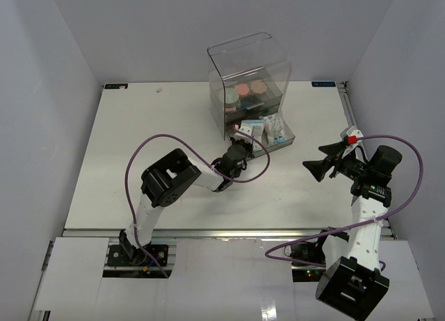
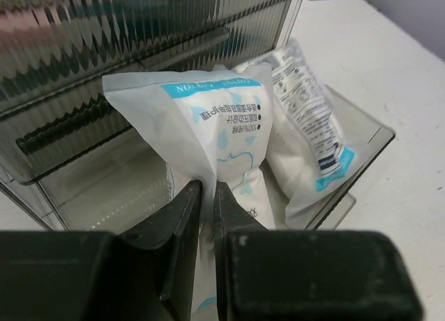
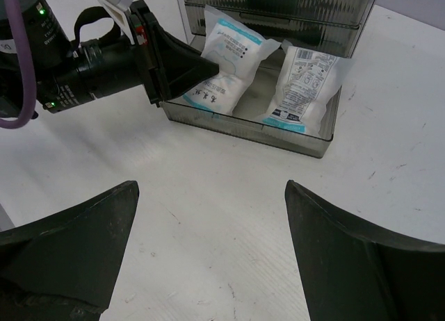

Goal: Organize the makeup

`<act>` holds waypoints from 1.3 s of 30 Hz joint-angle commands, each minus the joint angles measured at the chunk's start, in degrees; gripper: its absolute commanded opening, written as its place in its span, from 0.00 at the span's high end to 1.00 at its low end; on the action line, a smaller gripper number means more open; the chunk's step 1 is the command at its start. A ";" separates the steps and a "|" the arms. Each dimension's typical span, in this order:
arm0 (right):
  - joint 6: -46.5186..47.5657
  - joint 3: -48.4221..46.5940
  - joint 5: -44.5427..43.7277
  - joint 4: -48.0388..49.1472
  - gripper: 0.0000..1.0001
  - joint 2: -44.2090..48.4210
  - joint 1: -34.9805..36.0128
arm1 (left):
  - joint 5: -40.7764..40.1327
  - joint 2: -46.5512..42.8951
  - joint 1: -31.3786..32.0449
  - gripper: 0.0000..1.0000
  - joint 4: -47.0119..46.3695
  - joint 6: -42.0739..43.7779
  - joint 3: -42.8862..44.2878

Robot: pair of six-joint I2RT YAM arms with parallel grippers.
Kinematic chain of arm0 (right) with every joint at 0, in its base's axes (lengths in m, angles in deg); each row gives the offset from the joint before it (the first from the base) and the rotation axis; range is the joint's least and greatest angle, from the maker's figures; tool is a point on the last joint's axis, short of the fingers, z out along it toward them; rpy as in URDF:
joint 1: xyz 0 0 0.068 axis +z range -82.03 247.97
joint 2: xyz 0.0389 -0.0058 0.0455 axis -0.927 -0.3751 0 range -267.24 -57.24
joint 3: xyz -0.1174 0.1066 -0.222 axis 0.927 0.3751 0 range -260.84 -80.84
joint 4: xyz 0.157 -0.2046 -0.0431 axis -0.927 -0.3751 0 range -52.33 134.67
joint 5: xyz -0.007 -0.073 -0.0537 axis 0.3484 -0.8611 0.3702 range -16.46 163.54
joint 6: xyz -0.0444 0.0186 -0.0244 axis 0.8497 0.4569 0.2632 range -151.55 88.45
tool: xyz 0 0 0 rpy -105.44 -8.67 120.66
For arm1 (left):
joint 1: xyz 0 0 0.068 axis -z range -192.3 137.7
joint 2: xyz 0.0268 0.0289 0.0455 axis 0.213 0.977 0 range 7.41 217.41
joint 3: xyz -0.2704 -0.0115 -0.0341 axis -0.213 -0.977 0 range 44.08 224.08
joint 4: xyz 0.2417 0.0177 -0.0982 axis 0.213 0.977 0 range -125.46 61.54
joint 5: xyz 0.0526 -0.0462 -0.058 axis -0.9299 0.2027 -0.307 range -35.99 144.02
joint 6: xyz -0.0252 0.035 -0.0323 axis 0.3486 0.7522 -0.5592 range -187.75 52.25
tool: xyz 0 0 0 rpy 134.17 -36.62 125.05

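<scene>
My left gripper point(image 2: 206, 187) is shut on the edge of a white sachet point(image 2: 208, 119) with blue print, held over the pulled-out dark drawer point(image 2: 368, 151). It shows in the top view point(image 1: 238, 154) and in the right wrist view point(image 3: 208, 69). A second white sachet point(image 2: 306, 119) lies in the drawer to the right, also in the right wrist view point(image 3: 300, 85). Round pink and beige compacts point(image 1: 250, 89) sit in the clear box's upper tier. My right gripper point(image 3: 212, 248) is open and empty above the bare table, right of the drawer point(image 1: 314, 166).
The large clear plastic box point(image 1: 247, 78) with dark drawers stands at the back middle of the white table point(image 1: 139, 147). Its lowest drawer point(image 3: 320, 137) is pulled out toward me. A purple cable point(image 1: 160, 144) loops over the left arm. Walls close in both sides.
</scene>
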 commanded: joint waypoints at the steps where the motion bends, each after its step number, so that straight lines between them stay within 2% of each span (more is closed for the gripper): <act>1: 0.36 -0.11 1.13 1.22 0.08 0.20 -0.39 | 3.31 -7.31 -0.27 0.63 6.02 -9.34 -0.01; 4: 0.36 -0.11 1.15 1.22 0.08 0.28 -0.49 | 4.42 -8.26 -0.27 0.33 10.56 -12.69 1.36; 6: 0.36 -0.11 1.15 1.22 0.08 0.36 -0.66 | 5.17 -9.13 -0.33 0.26 13.01 -13.98 2.48; 9: 0.36 -0.11 1.24 1.22 0.08 0.36 -0.83 | 5.00 -10.69 -0.36 0.23 15.23 -14.40 3.61; 11: 0.36 -0.11 1.38 1.22 0.08 0.36 -0.83 | 3.98 -12.06 -0.36 0.15 16.70 -14.40 4.19; 13: 0.36 -0.11 1.51 1.22 0.08 0.46 -0.92 | 3.58 -13.51 -0.35 0.13 17.50 -14.08 4.10; 16: 0.33 -0.11 1.68 1.25 0.08 0.59 -0.92 | 3.62 -15.83 -0.30 0.20 17.17 -12.76 3.41; 17: 0.27 -0.11 1.69 1.30 0.08 0.55 -0.92 | 4.40 -16.56 -0.34 0.25 17.35 -12.25 3.40; 20: 0.27 -0.11 1.85 1.30 0.08 0.54 -1.01 | 12.09 -17.01 -1.33 0.60 22.11 -11.54 6.95; 22: 0.27 -0.11 1.85 1.30 0.08 0.61 -1.01 | 17.02 -15.74 -2.60 0.85 29.49 -14.28 11.78; 24: 0.27 -0.11 1.85 1.30 0.08 0.50 -1.01 | 22.06 -13.40 -4.08 0.97 36.03 -16.59 16.68; 26: 0.27 -0.11 1.94 1.30 0.08 0.45 -1.01 | 24.15 -10.84 -5.09 1.00 41.23 -17.39 20.75; 29: 0.27 -0.09 1.93 1.29 0.08 0.45 -1.10 | 21.83 -8.00 -5.25 1.00 46.36 -14.93 24.56; 33: 0.27 -0.02 2.03 1.30 0.08 0.27 -1.10 | 16.09 -4.42 -5.19 0.97 50.40 -10.00 29.04; 39: 0.18 -0.11 2.03 1.30 0.08 0.18 -1.19 | 13.25 -0.66 -5.28 0.94 52.21 -5.46 31.30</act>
